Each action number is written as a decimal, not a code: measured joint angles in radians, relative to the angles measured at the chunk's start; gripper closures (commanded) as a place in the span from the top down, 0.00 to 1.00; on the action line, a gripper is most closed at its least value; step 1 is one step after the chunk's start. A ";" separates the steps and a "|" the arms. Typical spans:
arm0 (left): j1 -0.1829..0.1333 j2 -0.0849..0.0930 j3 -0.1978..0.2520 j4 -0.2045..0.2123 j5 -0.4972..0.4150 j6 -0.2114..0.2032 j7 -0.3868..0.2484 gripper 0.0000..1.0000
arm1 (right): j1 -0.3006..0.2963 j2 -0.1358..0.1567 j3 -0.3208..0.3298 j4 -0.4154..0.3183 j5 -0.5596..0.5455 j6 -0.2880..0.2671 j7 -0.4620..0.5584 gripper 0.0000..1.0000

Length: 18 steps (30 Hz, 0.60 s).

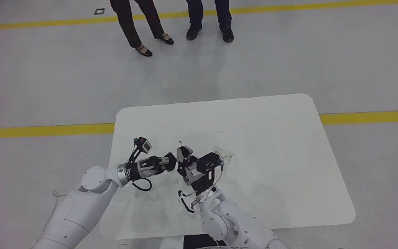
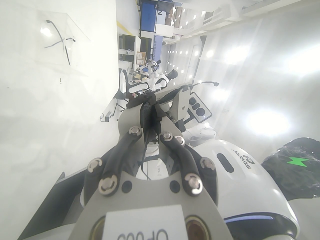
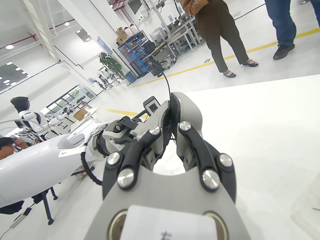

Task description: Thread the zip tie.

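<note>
A thin black zip tie rises in a curve from the tips of my right gripper, which is shut on it. My left gripper is shut too, with a thin dark strand of the tie running back between its pads. Past the right gripper's grey finger, the tie's free end arcs out. From above, the left gripper and right gripper meet tip to tip over the near left part of the white table.
A clear shallow tray lies just right of the grippers and holds a few loose black zip ties. The table's near edge is close behind both arms. Bare tabletop stretches to the right and far side.
</note>
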 measured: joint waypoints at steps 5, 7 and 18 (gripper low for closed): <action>0.000 0.000 0.000 0.000 0.000 0.000 0.000 0.00 | -0.002 -0.002 0.004 0.001 -0.003 0.000 0.002 0.00; 0.000 0.000 0.000 0.000 0.000 0.000 0.000 0.00 | -0.003 -0.002 0.005 0.000 -0.004 -0.001 0.002 0.00; 0.000 0.000 0.000 0.000 0.000 0.000 0.000 0.00 | -0.004 -0.007 0.010 -0.001 -0.010 -0.009 -0.003 0.00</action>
